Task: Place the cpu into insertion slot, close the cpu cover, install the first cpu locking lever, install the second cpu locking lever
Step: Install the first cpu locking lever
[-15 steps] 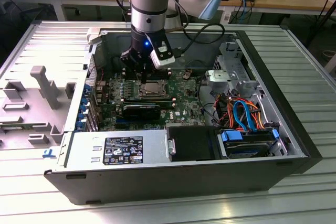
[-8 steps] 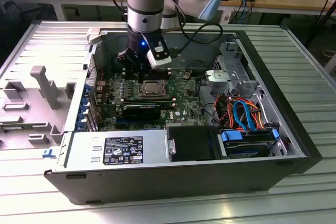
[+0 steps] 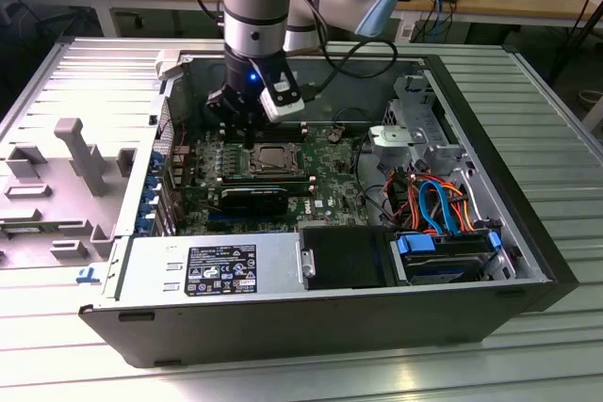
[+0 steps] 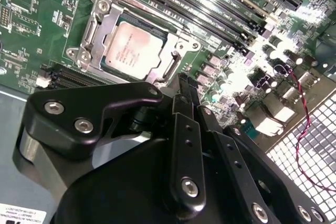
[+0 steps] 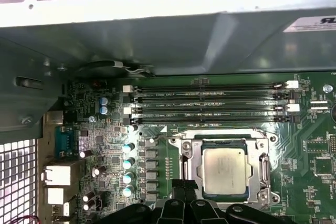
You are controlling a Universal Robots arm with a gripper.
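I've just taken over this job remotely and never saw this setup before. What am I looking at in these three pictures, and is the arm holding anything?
The exterior view shows an open grey desktop computer case lying on its side, with a grey-and-blue robot arm reaching down into it. Its black gripper hangs just above the green motherboard.

Both wrist views come from cameras riding on the arm, looking past the gripper at the board. They show the small square silvery cpu sitting in the silver-rimmed insertion slot, with the thin silver cpu cover lying around it. Long black memory slots run beside the socket.

The gripper's fingers are shut and hold nothing.
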